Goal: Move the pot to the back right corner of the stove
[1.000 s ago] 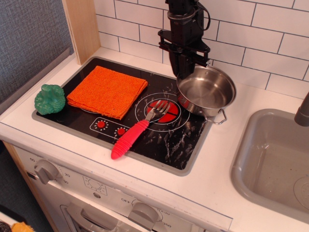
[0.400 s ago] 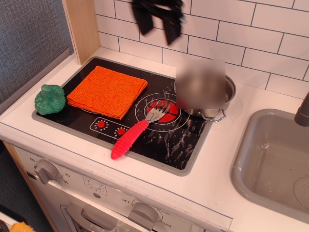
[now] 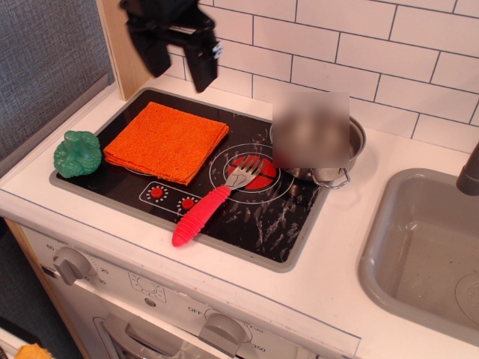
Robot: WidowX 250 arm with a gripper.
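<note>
Pot [image 3: 352,153] released, now far right of and below the claw [image 3: 176,56]; claw spread wide, empty, withdrawn leftward. Resting at the stove's [image 3: 284,224] back right corner: task apparently complete.

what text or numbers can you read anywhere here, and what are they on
"OFF" on the white oven front, beside the middle dial.
"20" on the oven front by the left dial.
Other numerals around both dials: too small to read.
Stove, pot, fork: no text.
</note>
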